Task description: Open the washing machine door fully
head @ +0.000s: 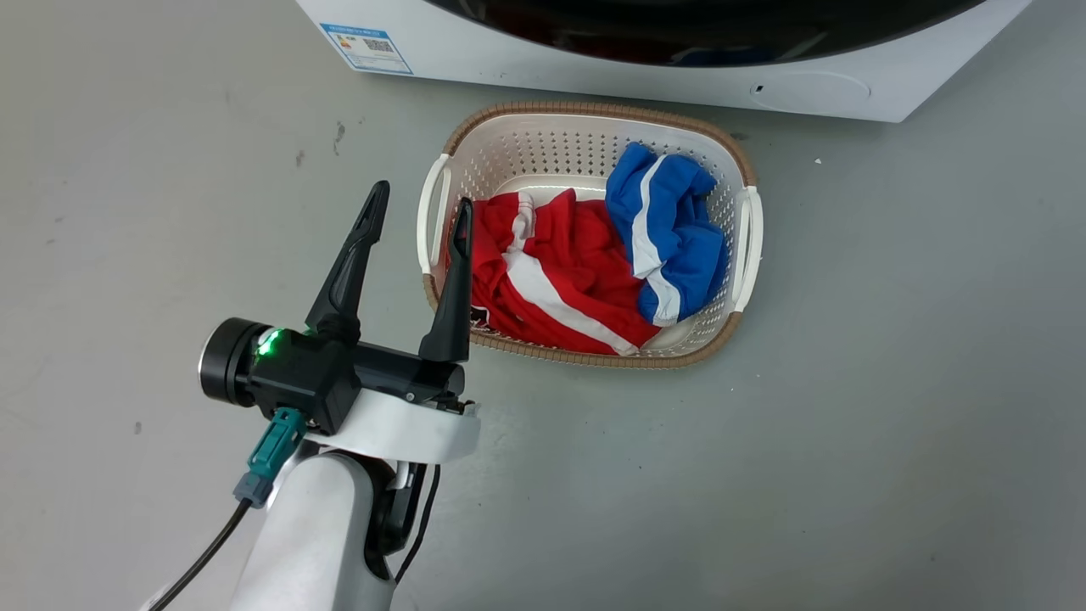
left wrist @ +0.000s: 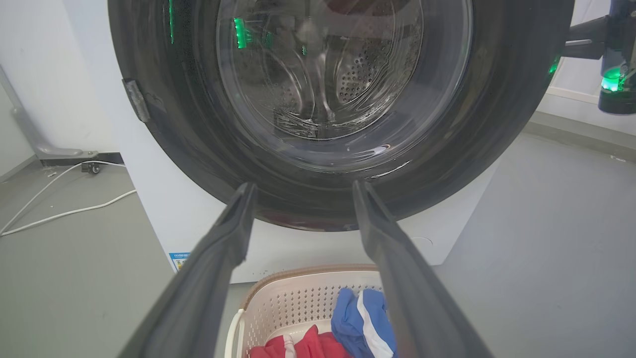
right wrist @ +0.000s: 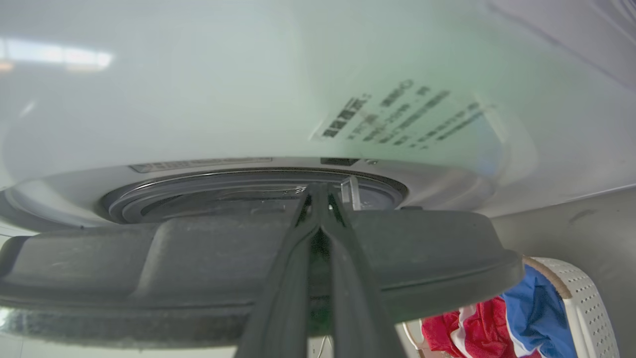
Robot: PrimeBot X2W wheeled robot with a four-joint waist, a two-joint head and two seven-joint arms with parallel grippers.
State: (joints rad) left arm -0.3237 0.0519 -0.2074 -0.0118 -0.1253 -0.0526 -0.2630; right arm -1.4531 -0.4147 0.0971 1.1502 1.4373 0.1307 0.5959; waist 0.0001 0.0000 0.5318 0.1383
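Note:
The washing machine point(head: 543, 64) is a white box at the top of the head view, with the lower arc of the glossy black washing machine door point(head: 696, 38) on its front. In the left wrist view the door point(left wrist: 497, 129) faces me, its glass bowl point(left wrist: 343, 74) at the centre and its hinge point(left wrist: 136, 99) on the left. My left gripper point(head: 422, 197) hangs open above the floor, well short of the door. My right gripper point(right wrist: 318, 190) is shut, its fingers lying across the door's dark rim point(right wrist: 437, 248), which stands a little off the white machine front point(right wrist: 248, 99).
A white laundry basket point(head: 751, 225) with a woven rim sits on the grey floor just before the machine, holding red point(head: 560, 271) and blue point(head: 670, 229) clothes. White cables point(left wrist: 64, 211) lie on the floor left of the machine.

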